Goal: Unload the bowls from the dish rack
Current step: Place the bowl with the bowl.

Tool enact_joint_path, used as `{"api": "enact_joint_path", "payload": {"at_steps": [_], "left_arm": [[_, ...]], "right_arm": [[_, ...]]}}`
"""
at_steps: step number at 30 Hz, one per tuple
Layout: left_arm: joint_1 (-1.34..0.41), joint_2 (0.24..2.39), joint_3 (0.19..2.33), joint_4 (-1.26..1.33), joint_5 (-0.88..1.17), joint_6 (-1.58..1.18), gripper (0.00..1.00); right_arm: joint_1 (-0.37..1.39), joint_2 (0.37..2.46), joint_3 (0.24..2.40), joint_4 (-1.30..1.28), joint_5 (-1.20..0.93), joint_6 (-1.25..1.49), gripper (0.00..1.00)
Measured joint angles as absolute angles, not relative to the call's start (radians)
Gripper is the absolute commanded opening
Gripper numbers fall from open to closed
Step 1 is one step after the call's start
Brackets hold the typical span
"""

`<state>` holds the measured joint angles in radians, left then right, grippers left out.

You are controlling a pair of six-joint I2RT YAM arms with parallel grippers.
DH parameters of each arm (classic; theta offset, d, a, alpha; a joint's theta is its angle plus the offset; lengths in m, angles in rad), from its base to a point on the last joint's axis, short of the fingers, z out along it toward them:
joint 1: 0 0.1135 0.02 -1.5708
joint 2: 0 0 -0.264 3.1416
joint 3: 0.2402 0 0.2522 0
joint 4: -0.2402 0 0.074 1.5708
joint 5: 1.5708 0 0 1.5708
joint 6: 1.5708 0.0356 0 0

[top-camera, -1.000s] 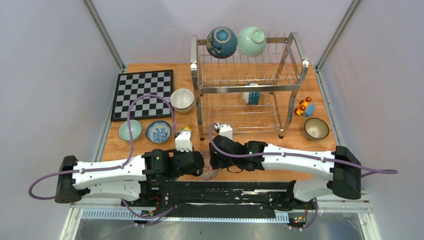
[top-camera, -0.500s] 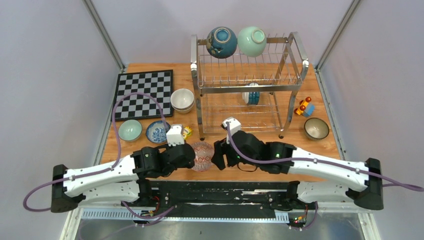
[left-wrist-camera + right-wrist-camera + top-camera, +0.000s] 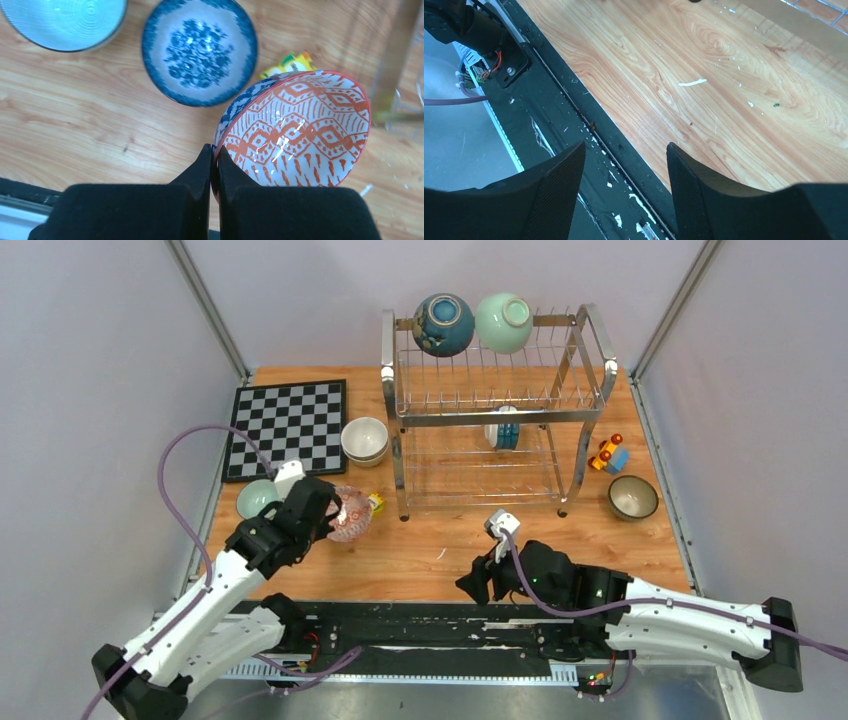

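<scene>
My left gripper (image 3: 214,150) is shut on the rim of a red-patterned bowl (image 3: 300,135), holding it tilted just above the table, beside a white bowl with blue pattern (image 3: 200,50) and a mint bowl (image 3: 62,22). In the top view this held bowl (image 3: 352,513) hangs left of the dish rack (image 3: 590,340). A dark blue bowl (image 3: 443,324) and a mint green bowl (image 3: 503,322) sit on the rack's top tier. Another bowl (image 3: 503,428) stands on edge in the lower tier. My right gripper (image 3: 624,145) is open and holds nothing, over the table's near edge.
Stacked cream bowls (image 3: 365,440) stand by the chessboard (image 3: 285,425). A dark-rimmed bowl (image 3: 633,497) and a toy car (image 3: 608,454) lie right of the rack. A yellow block (image 3: 290,64) sits just right of the held bowl. The black base rail (image 3: 574,125) runs along the near edge.
The right gripper opened off the red-patterned bowl and drew back to the near edge. The left arm carried the bowl away to the left, toward the bowls on the table.
</scene>
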<state>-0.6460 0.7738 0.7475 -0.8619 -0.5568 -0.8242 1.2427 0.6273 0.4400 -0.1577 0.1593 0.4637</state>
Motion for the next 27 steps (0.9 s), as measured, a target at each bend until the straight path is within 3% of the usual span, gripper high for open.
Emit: {"api": "enact_joint_path", "payload": {"at_steps": [8, 27], "left_arm": [[-0.323, 0.873, 0.752, -0.799, -0.405, -0.770, 0.00], [-0.043, 1.041, 0.768, -0.643, -0.242, -0.751, 0.00]], "right_arm": [[1.243, 0.632, 0.425, -0.097, 0.153, 0.415, 0.62], [1.243, 0.595, 0.404, -0.089, 0.113, 0.380, 0.61]]}}
